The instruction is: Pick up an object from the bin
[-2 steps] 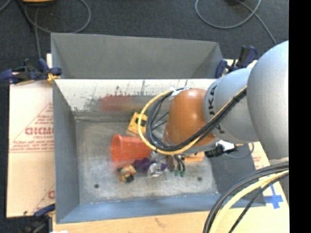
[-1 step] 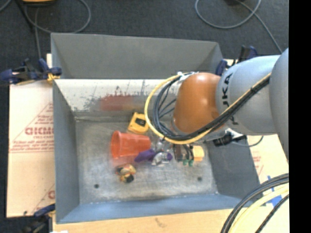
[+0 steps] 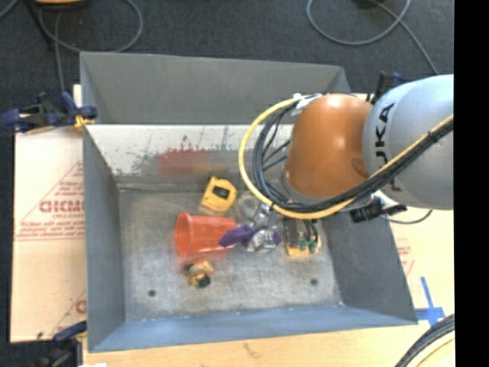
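1. The claw [image 3: 263,234] sits low over the floor of the bin [image 3: 103,243], a little toward its right wall from the middle. It is tucked under the arm's orange cover [image 3: 325,155] and the cable loops [image 3: 263,147], and I cannot tell whether it is wide, narrow or holding anything
2. Nearest it is a small purple piece [image 3: 235,236], touching or just beside the claw. It looks the likeliest thing to be picked, though nothing shows it gripped
3. The purple piece lies against the narrow end of an orange cone [image 3: 197,234] resting on its side. A grip here may catch both, or may nudge the cone so that it rolls and pushes the purple piece out of reach
4. On the claw's other side, toward the right wall, lies a small orange-and-green thing [image 3: 302,243]. In so crowded a spot it could be pinched by mistake, and a two-thing grab would likely slip on lifting
5. A yellow boxy thing [image 3: 218,195] nearer the back wall and a small yellow-and-black thing [image 3: 199,274] nearer the front wall lie apart and pose little danger
6. The cable loops hang low near the back wall and might snag on the rise
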Available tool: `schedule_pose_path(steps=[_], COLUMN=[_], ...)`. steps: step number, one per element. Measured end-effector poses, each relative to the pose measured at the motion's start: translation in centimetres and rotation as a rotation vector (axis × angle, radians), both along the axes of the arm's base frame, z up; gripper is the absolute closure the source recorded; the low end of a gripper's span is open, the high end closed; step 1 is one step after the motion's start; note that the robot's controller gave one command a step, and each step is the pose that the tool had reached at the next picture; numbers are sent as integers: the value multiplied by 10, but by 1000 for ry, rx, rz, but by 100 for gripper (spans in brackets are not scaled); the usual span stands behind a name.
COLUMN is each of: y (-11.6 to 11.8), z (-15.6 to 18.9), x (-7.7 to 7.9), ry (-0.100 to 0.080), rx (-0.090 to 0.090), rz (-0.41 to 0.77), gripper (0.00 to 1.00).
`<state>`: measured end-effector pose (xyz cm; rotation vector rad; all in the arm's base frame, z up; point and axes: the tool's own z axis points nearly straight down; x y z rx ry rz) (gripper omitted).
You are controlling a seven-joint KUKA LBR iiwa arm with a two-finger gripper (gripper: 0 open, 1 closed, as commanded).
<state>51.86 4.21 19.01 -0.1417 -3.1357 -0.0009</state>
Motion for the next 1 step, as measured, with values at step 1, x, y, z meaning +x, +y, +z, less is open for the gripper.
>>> schedule_pose_path(steps=[1], y=[1], z=[42], x=[2], ry=[-11], rx=[1], rz=[-8], gripper=[100])
